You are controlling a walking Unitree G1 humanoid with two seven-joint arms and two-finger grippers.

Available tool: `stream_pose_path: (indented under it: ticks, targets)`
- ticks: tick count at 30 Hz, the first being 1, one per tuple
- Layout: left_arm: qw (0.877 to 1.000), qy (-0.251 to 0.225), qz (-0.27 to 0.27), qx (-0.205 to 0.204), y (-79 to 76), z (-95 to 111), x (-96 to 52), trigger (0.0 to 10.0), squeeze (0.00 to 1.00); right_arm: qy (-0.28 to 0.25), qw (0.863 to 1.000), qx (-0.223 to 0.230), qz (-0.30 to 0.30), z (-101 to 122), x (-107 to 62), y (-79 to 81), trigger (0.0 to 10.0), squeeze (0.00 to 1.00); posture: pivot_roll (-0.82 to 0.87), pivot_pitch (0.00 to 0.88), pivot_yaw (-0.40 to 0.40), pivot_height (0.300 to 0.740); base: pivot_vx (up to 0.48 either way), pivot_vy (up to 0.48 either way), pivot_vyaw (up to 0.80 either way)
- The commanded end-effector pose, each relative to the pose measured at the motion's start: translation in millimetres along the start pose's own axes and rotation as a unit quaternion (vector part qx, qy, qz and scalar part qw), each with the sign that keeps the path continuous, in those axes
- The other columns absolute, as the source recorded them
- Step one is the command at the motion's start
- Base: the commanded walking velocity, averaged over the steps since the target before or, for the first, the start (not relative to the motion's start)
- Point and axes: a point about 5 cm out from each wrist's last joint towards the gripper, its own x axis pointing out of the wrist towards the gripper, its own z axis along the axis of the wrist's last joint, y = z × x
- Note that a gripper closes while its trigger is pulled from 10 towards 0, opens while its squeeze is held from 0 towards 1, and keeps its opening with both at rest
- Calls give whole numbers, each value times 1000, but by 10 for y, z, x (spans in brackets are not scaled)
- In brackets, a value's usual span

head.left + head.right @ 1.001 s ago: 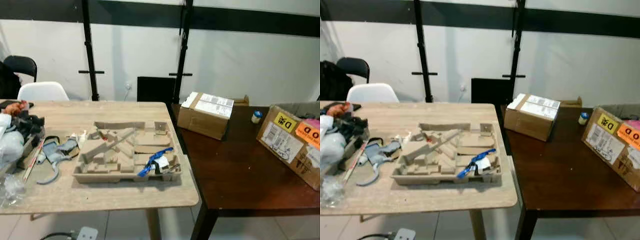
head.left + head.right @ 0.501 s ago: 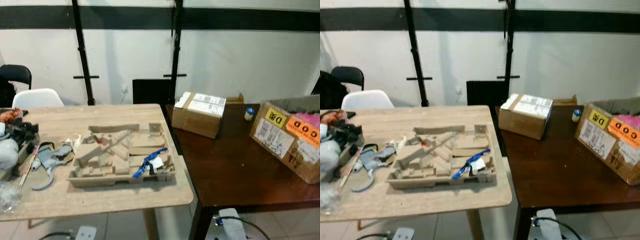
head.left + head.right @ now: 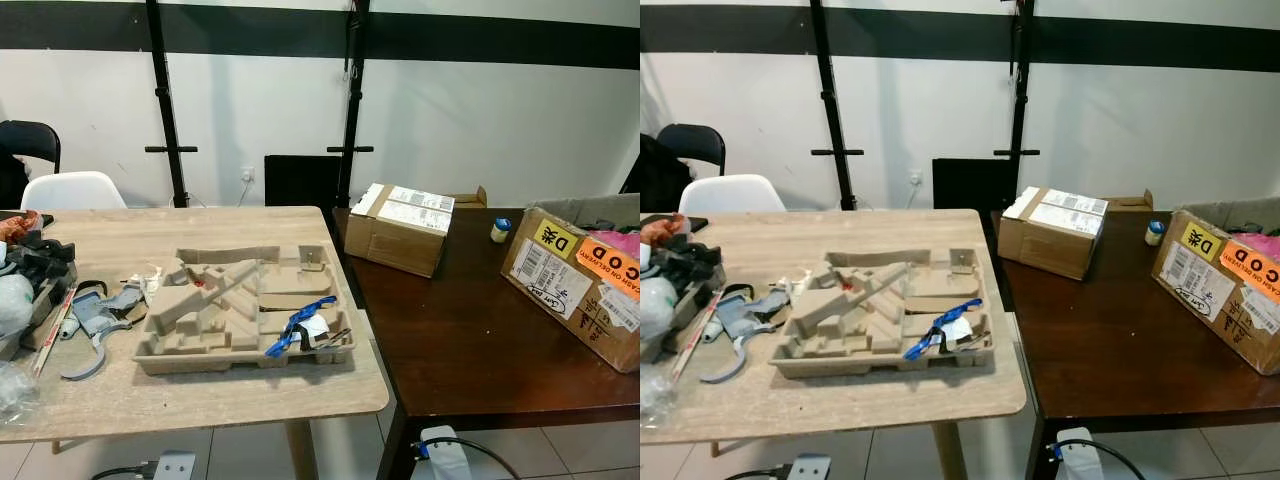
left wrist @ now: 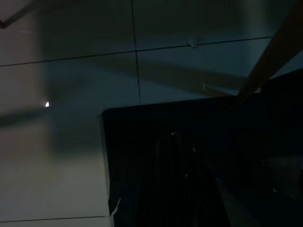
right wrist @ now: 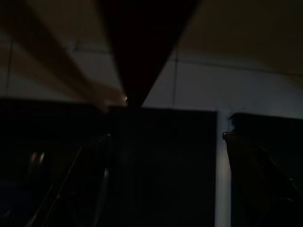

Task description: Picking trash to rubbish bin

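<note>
A moulded brown pulp tray (image 3: 215,325) lies on the light wooden table (image 3: 200,395). A blue strip (image 3: 296,322) and a white scrap (image 3: 318,328) rest in its right end. Left of the tray are grey curved pieces (image 3: 92,318), a red-and-white stick (image 3: 52,328) and crumpled clear plastic (image 3: 12,385). My left gripper (image 4: 176,184) hangs low in deep shade over a tiled floor. Beneath a table edge, my right gripper (image 5: 165,179) hangs open, its fingers (image 5: 92,179) wide apart around nothing.
A dark brown table (image 3: 470,340) adjoins on the right, carrying a small cardboard box (image 3: 398,228), a larger labelled box (image 3: 580,285) and a blue-capped bottle (image 3: 500,230). White and black chairs (image 3: 72,190) stand behind. Two black posts (image 3: 350,100) rise by the wall. A white cabled device (image 3: 440,458) lies on the floor.
The whole picture has shifted and sharpened, so the camera moved. A white cabled device has come into view at the bottom. The things on both tables have not moved.
</note>
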Motion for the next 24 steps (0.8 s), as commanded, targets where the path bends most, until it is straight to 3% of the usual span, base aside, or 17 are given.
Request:
stream_pose_path:
  ticks: [1, 14, 24]
  targets:
    - [1000, -6, 6, -3, 41, 11, -7, 10000, 0, 26, 999, -5, 19, -118, -11, 56, 10000, 0, 76, 0, -44, 740, 0, 0, 0]
    - [1000, -2, 7, -23, 19, -92, -28, 10000, 0, 47, 998, -2, 36, -283, -37, 163, 10000, 0, 76, 0, -42, 740, 0, 0, 0]
    - [999, -15, 6, -41, -7, -35, -15, 10000, 0, 55, 997, -4, 46, -341, -50, 194, 10000, 0, 81, 0, -54, 740, 0, 0, 0]
